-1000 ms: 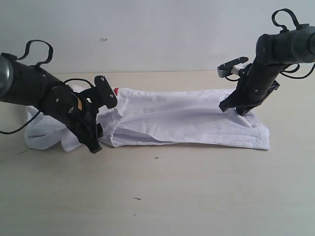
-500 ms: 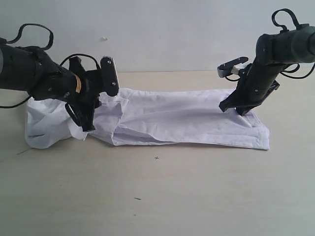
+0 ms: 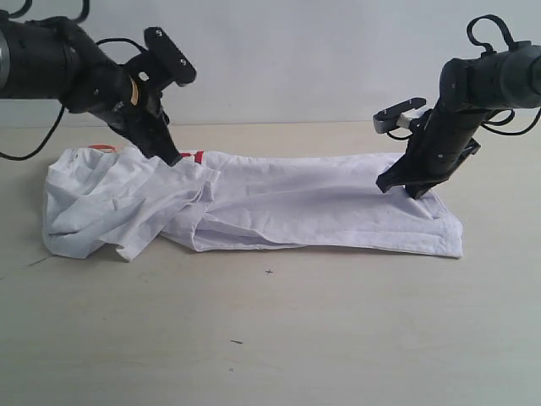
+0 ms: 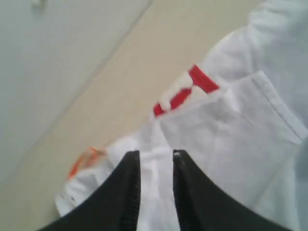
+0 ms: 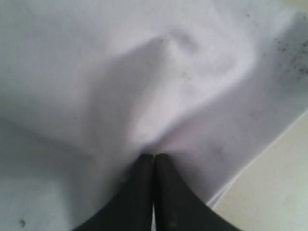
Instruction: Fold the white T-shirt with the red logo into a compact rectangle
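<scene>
The white T-shirt (image 3: pixel 313 207) lies as a long band across the table, smooth on the right and bunched in folds on the left. A bit of the red logo (image 3: pixel 196 156) peeks out at the far edge and also shows in the left wrist view as the red logo (image 4: pixel 185 91), near an orange neck tag (image 4: pixel 82 161). My left gripper (image 3: pixel 172 158) is at that far edge, and the narrowed jaws of the left gripper (image 4: pixel 156 154) are empty above the white cloth. At the shirt's right end my right gripper (image 3: pixel 412 189) points down. The wrist view shows this right gripper (image 5: pixel 154 156) shut, with a crease running into its tips.
The pale wooden table (image 3: pixel 296 338) stretches wide in front of the shirt, with a few small dark specks (image 3: pixel 269 271). A plain light wall (image 3: pixel 279 59) rises right behind the far table edge.
My left gripper rose from the front of the bunched left part, swung to the shirt's far edge and narrowed its empty jaws above the cloth. The left folds now lie uncovered. The right arm stayed still.
</scene>
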### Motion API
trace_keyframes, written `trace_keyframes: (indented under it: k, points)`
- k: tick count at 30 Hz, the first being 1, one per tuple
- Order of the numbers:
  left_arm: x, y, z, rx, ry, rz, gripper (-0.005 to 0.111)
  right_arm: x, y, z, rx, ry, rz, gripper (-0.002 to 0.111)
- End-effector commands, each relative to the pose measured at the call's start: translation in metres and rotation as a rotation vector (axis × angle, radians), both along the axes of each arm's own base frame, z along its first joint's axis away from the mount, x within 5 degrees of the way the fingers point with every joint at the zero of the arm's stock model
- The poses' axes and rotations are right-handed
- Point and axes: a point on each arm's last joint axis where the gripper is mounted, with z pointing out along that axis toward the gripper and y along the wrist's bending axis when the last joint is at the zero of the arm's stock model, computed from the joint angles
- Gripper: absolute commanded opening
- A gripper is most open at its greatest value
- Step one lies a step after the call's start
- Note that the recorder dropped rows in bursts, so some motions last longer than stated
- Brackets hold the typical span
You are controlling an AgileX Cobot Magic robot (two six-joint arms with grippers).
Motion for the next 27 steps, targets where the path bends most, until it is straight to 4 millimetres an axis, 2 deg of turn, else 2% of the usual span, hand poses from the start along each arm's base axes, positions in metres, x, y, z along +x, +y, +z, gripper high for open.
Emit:
trace_keyframes:
  k: [1,3,7,9,12,14,20,23,27]
  points:
    - [-0.018,0.005,-0.003,-0.095,0.323,0.024,0.026,-0.004,0.001,-0.008,0.016,0.033,-0.003,0.000]
    - [-0.024,0.004,-0.006,-0.116,0.418,-0.011,0.026,-0.004,0.001,-0.008,0.016,0.038,-0.003,0.000]
    - [-0.040,0.007,-0.020,-0.049,0.539,-0.059,0.029,-0.004,0.001,-0.008,0.016,0.039,-0.003,0.000]
    - [-0.046,0.007,-0.028,-0.039,0.571,-0.061,0.038,-0.004,0.001,-0.008,0.016,0.039,-0.003,0.000]
    - [-0.053,0.015,-0.042,0.030,0.582,-0.047,0.057,-0.004,0.001,-0.008,0.018,0.041,-0.005,0.000]
    - [-0.055,0.019,-0.050,0.059,0.558,-0.025,0.061,-0.005,0.001,-0.008,0.022,0.044,-0.007,0.000]
    - [-0.059,0.011,-0.065,0.026,0.451,-0.038,0.061,-0.006,0.001,-0.013,0.022,0.058,-0.007,0.000]
    - [-0.057,0.013,-0.067,0.064,0.417,-0.038,0.060,-0.006,0.001,-0.013,0.022,0.058,-0.007,0.000]
    - [-0.051,0.027,-0.063,0.175,0.342,0.053,0.049,-0.006,0.001,-0.012,0.022,0.056,-0.007,0.000]
